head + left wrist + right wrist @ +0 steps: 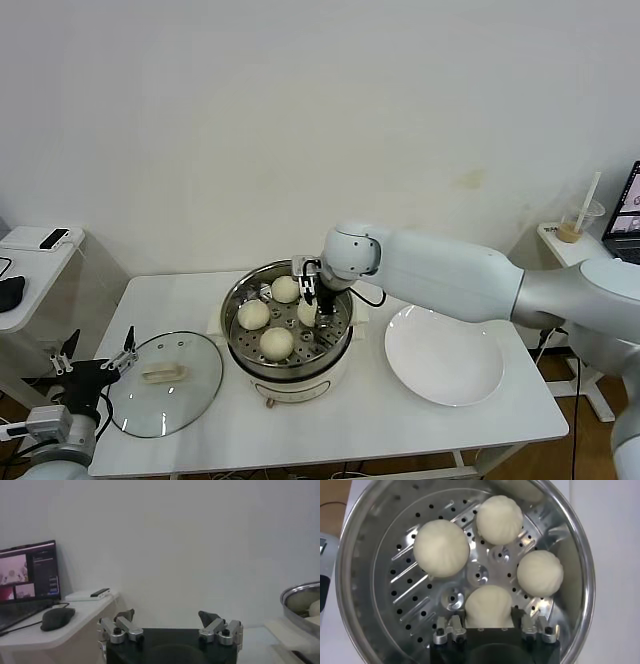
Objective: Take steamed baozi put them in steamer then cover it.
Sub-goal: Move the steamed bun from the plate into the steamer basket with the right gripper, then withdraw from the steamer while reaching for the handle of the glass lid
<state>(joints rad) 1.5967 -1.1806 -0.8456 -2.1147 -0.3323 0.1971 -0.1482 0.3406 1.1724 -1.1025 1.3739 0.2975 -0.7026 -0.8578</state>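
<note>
steamed baozi (489, 606), fourth, down on the tray inside the steamer (240, 300) with three others, between the parted jaws of right gripper (319, 305). cover (165, 383) flat on surface beside steamer, nearest left gripper (97, 358), open, idle.

Four steamed baozi (277, 343) are seated on the tray inside the steamer (290, 378) at the middle of the tabletop (350, 430). The cover (165, 384) is laid flat to the steamer's left; a plate (444, 356) is set to its right.
</note>
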